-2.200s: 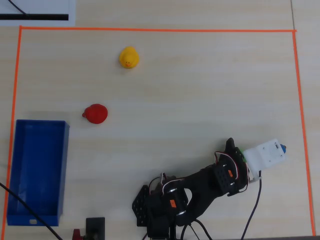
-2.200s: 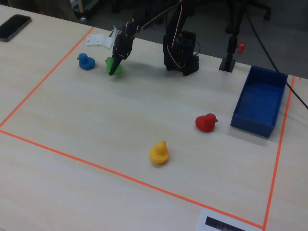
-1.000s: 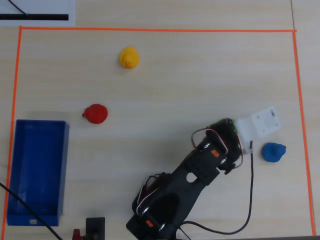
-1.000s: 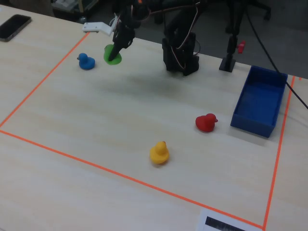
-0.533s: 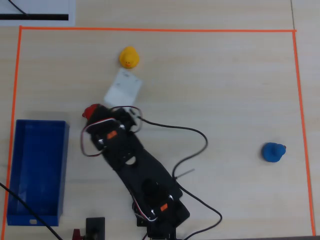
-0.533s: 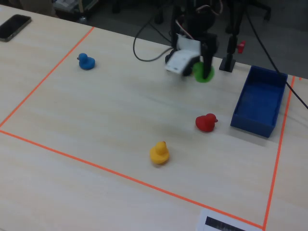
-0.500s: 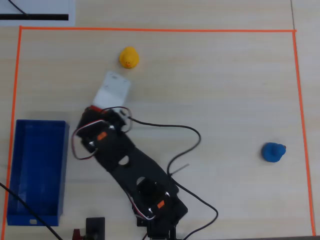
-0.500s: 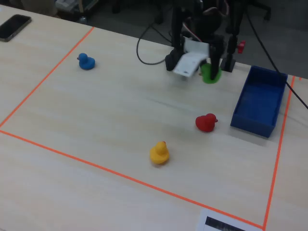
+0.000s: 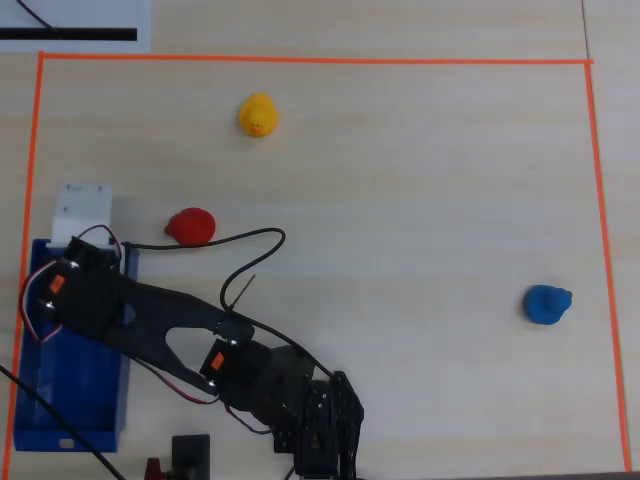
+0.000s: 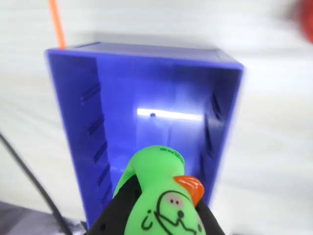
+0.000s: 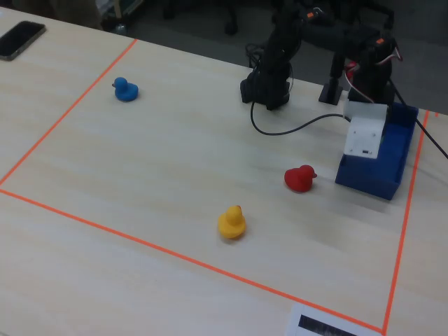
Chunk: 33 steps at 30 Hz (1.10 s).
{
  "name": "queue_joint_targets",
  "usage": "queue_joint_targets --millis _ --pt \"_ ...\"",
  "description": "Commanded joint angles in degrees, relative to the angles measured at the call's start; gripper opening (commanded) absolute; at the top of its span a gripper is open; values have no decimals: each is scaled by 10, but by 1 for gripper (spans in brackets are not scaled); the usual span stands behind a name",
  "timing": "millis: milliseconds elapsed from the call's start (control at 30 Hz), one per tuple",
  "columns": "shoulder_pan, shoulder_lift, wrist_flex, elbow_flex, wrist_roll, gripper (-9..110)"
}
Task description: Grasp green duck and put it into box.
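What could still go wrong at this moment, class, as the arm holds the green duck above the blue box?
1. The green duck sits gripped in the gripper over the inside of the box; released there, it might clip the wall and bounce out.
2. The wrist view is blurred, suggesting motion; opening mid-swing could throw the duck wide.
3. The red duck lies close beside the box and could get knocked.

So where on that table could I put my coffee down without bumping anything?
The widest bare stretch lies between the yellow duck, the red duck and the blue duck. It is crowded where the arm and its cable reach over the blue box, fingers holding the green duck.
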Motion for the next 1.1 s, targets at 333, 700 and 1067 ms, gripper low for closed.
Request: queue_joint_targets --millis 333,700,1067 --pt "6 103 -49 139 -63 45" --pt "306 597 -161 350 -258 0" --pt "536 1136 -333 935 -425 0"
